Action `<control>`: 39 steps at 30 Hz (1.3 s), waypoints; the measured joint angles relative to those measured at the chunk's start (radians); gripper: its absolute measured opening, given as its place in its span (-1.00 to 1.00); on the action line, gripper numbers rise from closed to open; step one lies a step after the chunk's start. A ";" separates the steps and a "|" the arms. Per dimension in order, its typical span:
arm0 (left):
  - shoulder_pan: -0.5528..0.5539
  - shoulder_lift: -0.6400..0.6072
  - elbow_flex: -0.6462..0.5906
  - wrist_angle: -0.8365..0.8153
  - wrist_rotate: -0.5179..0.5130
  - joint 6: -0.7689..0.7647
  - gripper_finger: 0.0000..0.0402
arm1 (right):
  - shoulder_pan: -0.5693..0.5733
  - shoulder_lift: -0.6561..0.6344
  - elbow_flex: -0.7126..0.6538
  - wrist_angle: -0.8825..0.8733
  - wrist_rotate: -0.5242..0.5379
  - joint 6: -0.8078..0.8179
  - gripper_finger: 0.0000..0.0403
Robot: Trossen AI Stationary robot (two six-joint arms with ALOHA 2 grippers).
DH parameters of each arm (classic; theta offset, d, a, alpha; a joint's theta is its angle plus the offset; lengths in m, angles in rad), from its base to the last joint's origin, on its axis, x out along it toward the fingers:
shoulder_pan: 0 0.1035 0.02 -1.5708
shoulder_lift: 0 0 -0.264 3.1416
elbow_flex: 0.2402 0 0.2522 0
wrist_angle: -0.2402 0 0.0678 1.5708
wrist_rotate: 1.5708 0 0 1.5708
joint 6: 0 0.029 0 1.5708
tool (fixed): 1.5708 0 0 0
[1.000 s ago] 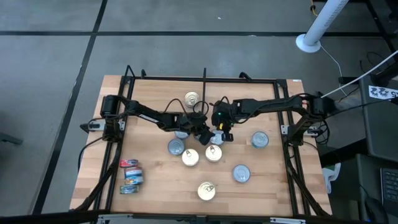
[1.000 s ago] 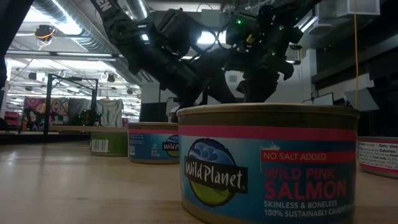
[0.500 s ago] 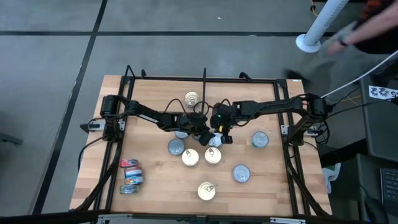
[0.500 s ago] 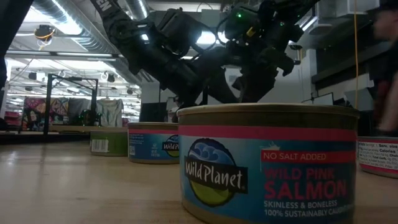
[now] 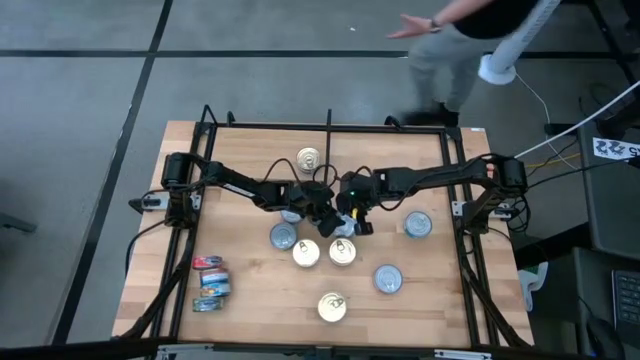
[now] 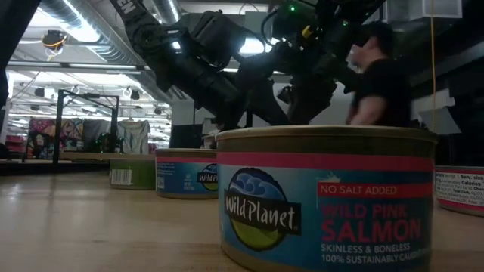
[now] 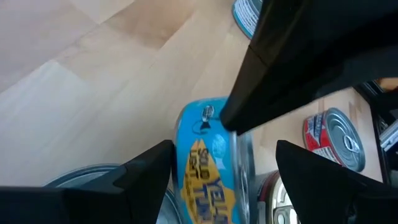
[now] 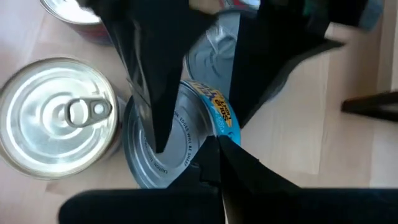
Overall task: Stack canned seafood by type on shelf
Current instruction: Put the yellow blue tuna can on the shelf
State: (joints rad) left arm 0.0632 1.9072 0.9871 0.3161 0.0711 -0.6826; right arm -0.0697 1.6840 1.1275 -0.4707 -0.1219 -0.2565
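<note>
the left gripper (image 7: 224,165) is part open around a flat round tin with a bright blue and yellow label (image 7: 208,168) tipped on its edge, near the middle of the light wooden shelf board (image 5: 250,300). the right gripper (image 8: 211,162), fingers shut tight, has slid closer and now pokes the tin's rim. a person (image 5: 455,25) has walked up behind the table. i think the tin is being turned to stack.

Premises: open-plan robotics lab or industrial test hall

Noted: exposed ducting and strip lights (image 6: 76,34) overhead; grey sealed floor (image 5: 90,90) marked with dark lines; cables (image 5: 560,120) trailing past a white post base (image 5: 497,68); a metal rack (image 6: 83,125) far back; wooden bench (image 5: 250,300) carrying two dark arms; a person (image 6: 378,83) walking behind
</note>
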 joint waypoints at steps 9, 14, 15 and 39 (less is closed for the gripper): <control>0.000 0.000 0.000 -0.043 0.026 -0.020 0.40 | 0.007 0.000 0.000 0.007 0.010 -0.015 -1.00; 0.000 0.000 0.000 -0.043 0.051 -0.020 0.40 | 0.007 0.000 0.000 0.011 0.012 -0.033 -1.00; 0.000 0.000 0.000 -0.043 0.056 -0.020 0.40 | 0.007 0.000 0.000 0.014 0.019 -0.036 -1.00; 0.026 0.000 -0.002 -0.053 0.057 -0.045 -0.34 | 0.006 -0.002 0.000 0.048 0.053 -0.039 -0.96</control>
State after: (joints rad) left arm 0.0890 1.9069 0.9848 0.2634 0.1280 -0.7275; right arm -0.0639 1.6825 1.1275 -0.4229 -0.0684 -0.2958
